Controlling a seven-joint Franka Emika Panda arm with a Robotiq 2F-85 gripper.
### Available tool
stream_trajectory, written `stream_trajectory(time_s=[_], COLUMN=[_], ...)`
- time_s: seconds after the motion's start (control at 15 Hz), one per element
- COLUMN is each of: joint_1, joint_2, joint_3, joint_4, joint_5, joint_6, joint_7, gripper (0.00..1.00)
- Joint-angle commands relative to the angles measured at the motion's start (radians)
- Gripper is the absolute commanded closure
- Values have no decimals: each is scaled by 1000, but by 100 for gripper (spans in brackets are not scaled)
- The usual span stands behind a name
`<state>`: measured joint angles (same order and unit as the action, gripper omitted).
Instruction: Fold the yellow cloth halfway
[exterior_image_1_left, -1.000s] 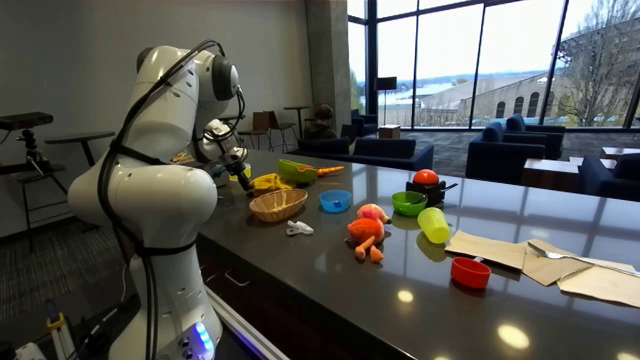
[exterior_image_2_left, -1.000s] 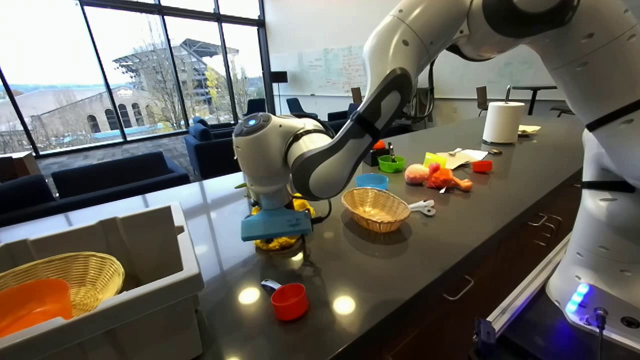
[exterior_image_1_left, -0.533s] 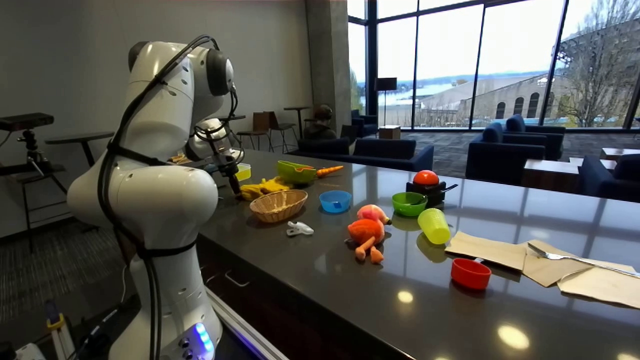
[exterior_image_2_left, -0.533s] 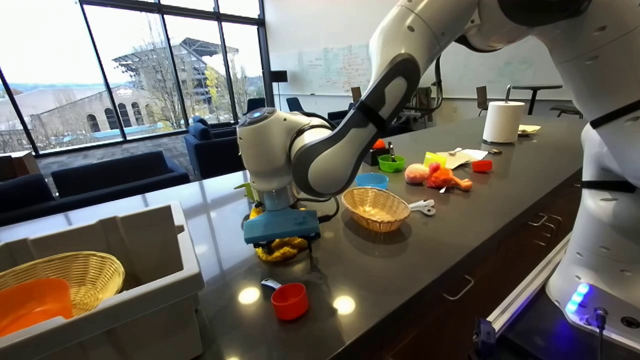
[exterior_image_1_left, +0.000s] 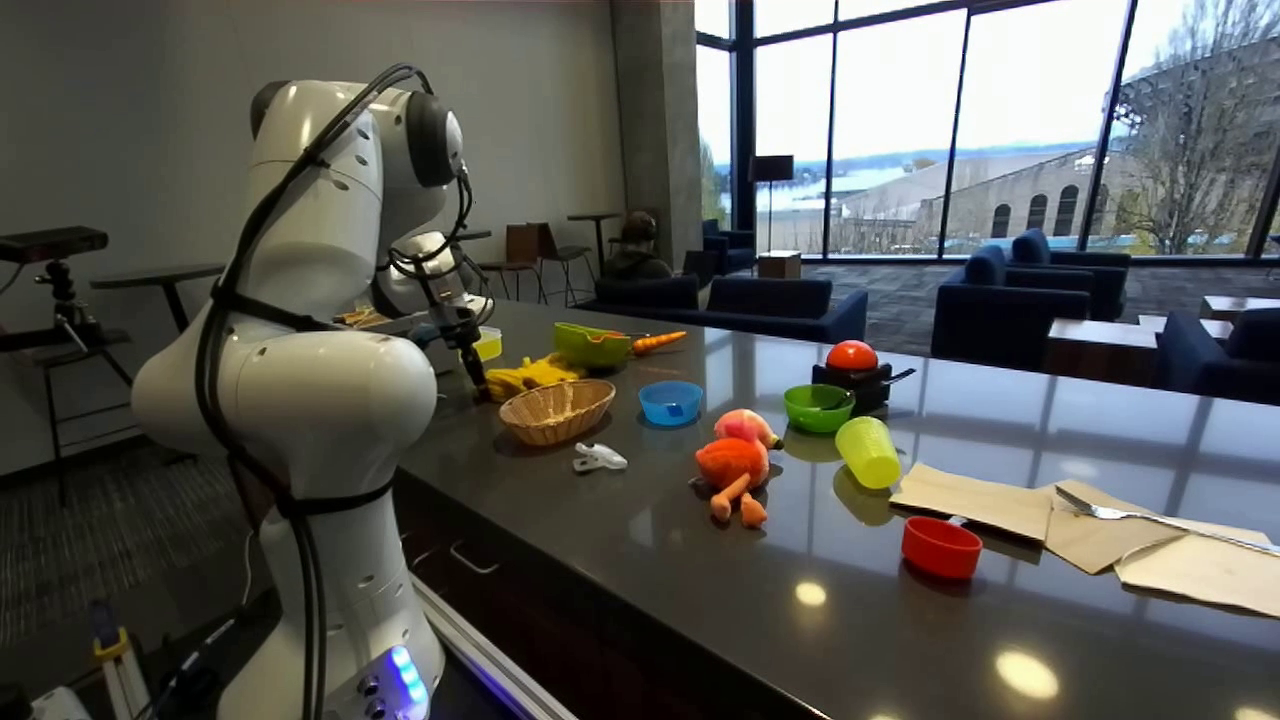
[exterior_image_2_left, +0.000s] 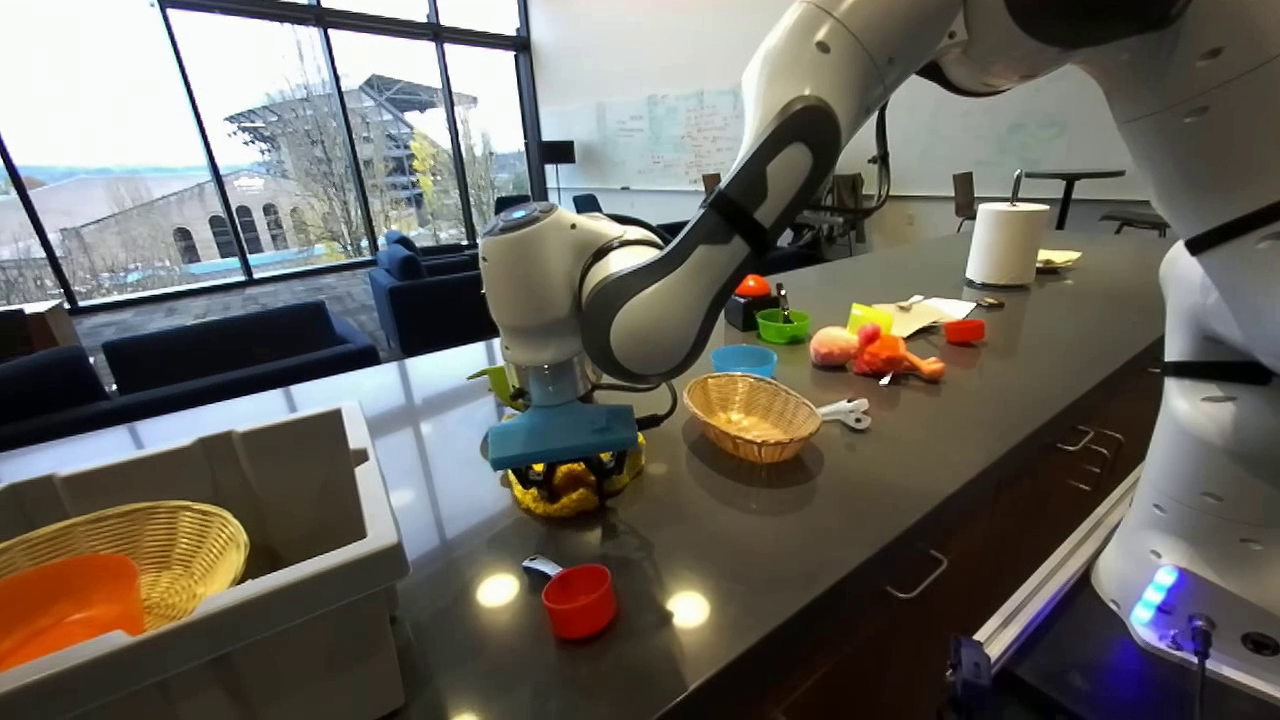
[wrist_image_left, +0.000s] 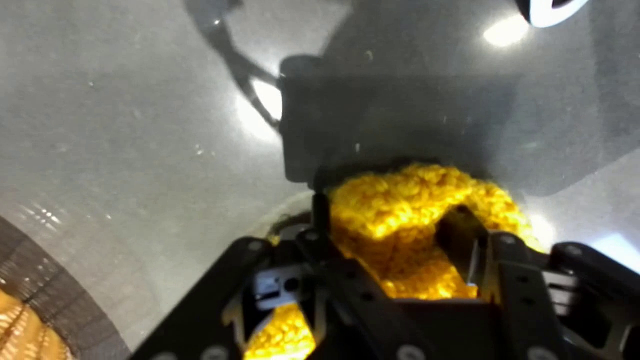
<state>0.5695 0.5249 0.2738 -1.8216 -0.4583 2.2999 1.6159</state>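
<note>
At the yellow cloth (wrist_image_left: 400, 230), your jaws stand spread: probably the grasping step; next, pinch its edge for folding.

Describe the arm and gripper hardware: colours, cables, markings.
The arm is glossy white and rounded, with dark grey trim, black cables and black straps. Blue lights glow on the base. Above the gripper sits a blue block; the fingers are black. No lettering is legible.

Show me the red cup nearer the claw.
The red cup near the grey bin; the other red cup stands farther from the claw, near brown sheets.
</note>
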Motion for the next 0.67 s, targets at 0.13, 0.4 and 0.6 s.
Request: stream_trajectory(time_s=[0.13,0.4,0.6], joint_1=[26,-1,-23], joint_2=[-38,-93,-168], joint_3=[-44,-11,25], joint_4=[-52,-96,-197], joint_5=[28,130,264], joint_6=[30,6,-31], joint_7=[-31,-93,-183], gripper=[91,99,98])
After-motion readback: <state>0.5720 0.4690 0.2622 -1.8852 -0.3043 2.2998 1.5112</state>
